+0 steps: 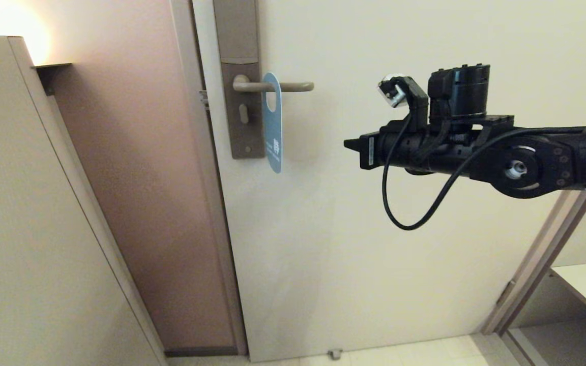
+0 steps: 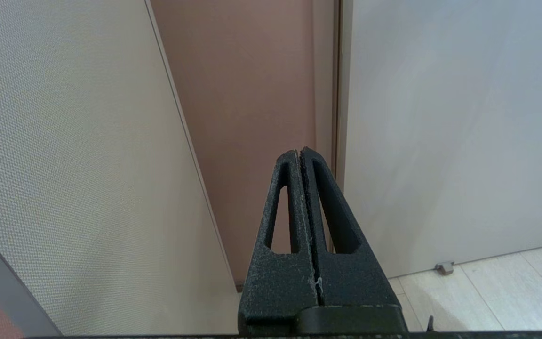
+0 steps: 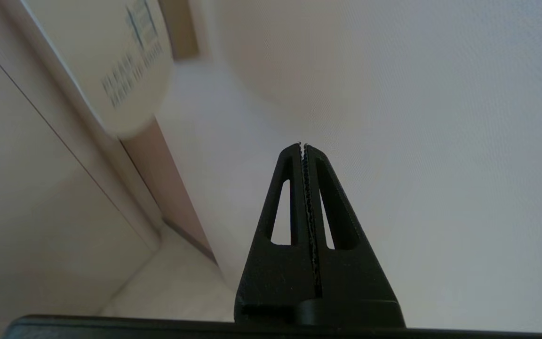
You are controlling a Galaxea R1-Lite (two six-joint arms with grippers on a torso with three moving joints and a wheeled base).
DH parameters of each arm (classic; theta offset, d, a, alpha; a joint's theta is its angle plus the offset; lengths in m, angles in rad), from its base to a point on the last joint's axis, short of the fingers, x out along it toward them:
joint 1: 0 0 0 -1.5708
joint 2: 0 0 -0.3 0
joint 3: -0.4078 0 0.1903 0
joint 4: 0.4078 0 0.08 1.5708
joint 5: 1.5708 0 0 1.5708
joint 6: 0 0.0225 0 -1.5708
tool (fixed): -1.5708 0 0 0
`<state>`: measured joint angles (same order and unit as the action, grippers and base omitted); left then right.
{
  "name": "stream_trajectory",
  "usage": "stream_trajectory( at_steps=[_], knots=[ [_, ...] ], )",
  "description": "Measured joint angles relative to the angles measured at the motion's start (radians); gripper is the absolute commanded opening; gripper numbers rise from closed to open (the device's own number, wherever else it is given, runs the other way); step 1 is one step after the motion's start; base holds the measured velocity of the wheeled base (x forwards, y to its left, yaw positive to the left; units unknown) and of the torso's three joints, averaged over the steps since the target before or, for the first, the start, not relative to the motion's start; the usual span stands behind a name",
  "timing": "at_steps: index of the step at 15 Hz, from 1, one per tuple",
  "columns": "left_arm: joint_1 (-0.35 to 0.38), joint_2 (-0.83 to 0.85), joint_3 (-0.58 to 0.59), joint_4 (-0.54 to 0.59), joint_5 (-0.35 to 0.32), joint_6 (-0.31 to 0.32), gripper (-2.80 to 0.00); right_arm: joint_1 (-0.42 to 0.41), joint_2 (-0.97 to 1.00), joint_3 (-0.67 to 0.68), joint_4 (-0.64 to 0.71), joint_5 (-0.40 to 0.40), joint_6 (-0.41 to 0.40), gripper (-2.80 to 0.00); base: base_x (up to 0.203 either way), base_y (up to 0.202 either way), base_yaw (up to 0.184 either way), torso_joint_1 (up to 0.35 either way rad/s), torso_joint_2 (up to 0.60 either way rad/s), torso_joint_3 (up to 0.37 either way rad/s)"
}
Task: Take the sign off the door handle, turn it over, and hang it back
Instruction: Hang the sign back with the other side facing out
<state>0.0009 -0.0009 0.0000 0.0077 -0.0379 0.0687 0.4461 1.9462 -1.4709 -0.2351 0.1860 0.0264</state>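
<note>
Before the hotel-room door [image 1: 400, 244], my right gripper [image 1: 350, 144] reaches in level from the right, its two toothed fingers pressed together and holding nothing, its tip aimed toward the door handle [image 1: 277, 87] but well apart from it. The sign [image 1: 272, 127] hangs where the task starts: its oval hole is threaded over the slim beige lever, just beside the tall backplate [image 1: 242, 101] with its keyhole, and the card dangles straight down under its own weight, at a slant to my head camera with the blue face in view. White lettering shows on that blue face but is too small and too oblique to read. From my right wrist camera the sign's pale reverse [image 3: 125, 70] appears, with blue-grey lettering in two lines under a small emblem; the first word looks like "PLEASE", the rest I cannot make out. I judge the closed fingers to be a travelling posture only: they must spread before they can pinch the card's lower end and slide its hole off the free end of the lever. My left gripper [image 2: 301, 155] is parked low and out of the head view, fingers shut and empty, pointing at the seam between a textured panel [image 2: 64, 165] and the door frame [image 2: 339, 94], near the floor [image 2: 487, 292].
</note>
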Motion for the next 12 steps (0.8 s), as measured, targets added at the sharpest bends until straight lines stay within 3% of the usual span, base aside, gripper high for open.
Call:
stream_trajectory(
  at_steps=[5,12],
  knots=[
    [0.000,0.000,0.000,0.000,0.000,0.000,-2.80,0.032,0.108,-0.169,-0.033,-0.004,0.003,-2.80,0.000,0.000,0.000,0.000,0.00,0.000],
    [0.000,0.000,0.000,0.000,0.000,0.000,-2.80,0.091,0.190,-0.298,-0.061,-0.003,0.013,-2.80,0.000,0.000,0.000,0.000,0.00,0.000]
  ],
)
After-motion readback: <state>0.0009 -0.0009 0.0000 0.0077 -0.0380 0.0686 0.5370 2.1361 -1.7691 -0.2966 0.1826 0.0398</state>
